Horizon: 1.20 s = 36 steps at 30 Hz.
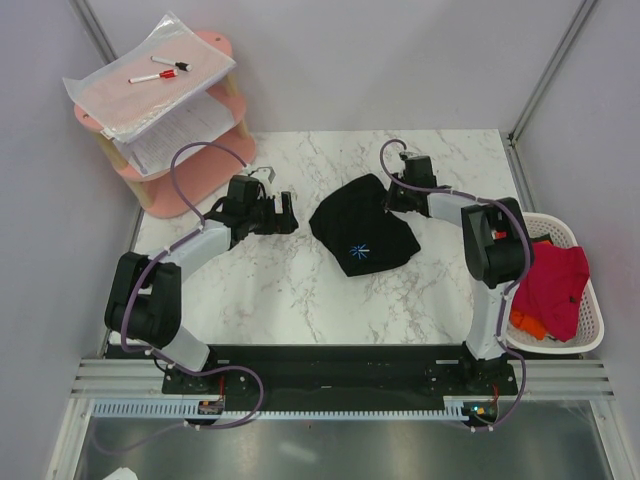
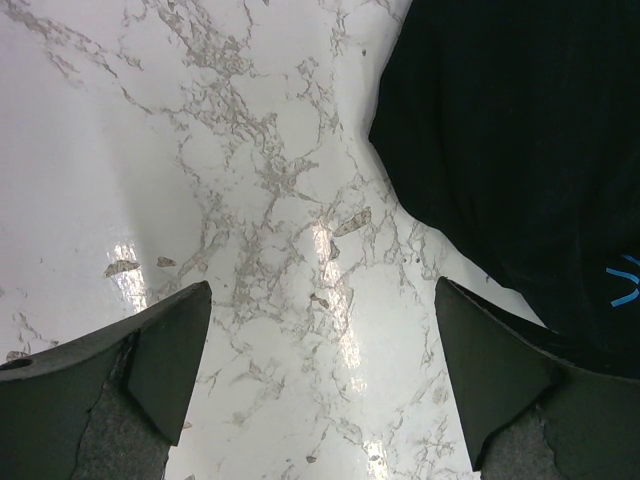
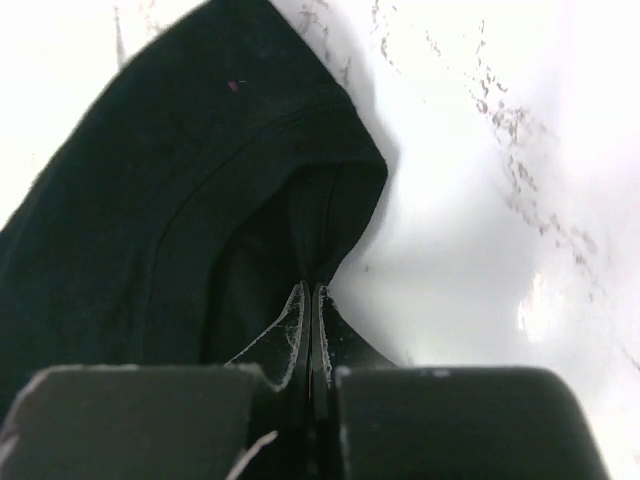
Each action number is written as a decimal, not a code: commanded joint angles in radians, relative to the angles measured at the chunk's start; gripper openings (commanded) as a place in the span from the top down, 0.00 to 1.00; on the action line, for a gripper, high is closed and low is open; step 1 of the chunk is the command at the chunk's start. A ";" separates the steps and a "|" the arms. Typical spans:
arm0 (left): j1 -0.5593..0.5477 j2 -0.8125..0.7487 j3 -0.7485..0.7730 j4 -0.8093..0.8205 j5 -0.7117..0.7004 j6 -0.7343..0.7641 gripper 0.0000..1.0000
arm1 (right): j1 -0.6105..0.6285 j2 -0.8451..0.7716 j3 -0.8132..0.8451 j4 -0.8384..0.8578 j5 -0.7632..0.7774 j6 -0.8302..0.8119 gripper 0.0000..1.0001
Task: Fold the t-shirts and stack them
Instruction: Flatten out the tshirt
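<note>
The black t-shirt (image 1: 362, 238) lies bunched up in the middle of the table (image 1: 300, 300). The right gripper (image 1: 391, 202) pinches its far right edge. The left gripper (image 1: 289, 213) is wide open and empty, just left of it.

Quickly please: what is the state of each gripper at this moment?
Left gripper: open, holding nothing, over the marble table.
Right gripper: closed, pinching the edge of the black t-shirt.

The red t-shirt (image 1: 555, 285) covers most of the orange t-shirt (image 1: 526, 323).
</note>
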 commanded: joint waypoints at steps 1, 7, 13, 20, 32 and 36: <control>0.004 -0.036 0.000 0.006 -0.014 -0.004 0.00 | 0.002 -0.174 0.014 -0.035 -0.007 -0.021 1.00; 0.004 -0.048 -0.008 0.006 -0.025 -0.007 0.00 | 0.001 -0.331 0.111 -0.104 0.101 -0.056 1.00; 0.002 -0.080 -0.002 -0.016 -0.087 -0.008 0.00 | 0.002 -0.472 0.194 -0.183 0.296 -0.116 1.00; 0.021 -0.188 0.014 -0.037 -0.207 -0.054 0.00 | -0.001 -0.564 0.371 -0.282 0.552 -0.211 1.00; 0.028 -0.216 0.020 -0.051 -0.223 -0.059 0.00 | -0.019 -0.574 0.689 -0.368 0.532 -0.300 1.00; 0.027 -0.219 0.021 -0.054 -0.215 -0.058 0.00 | -0.012 -0.389 0.890 -0.441 0.317 -0.254 1.00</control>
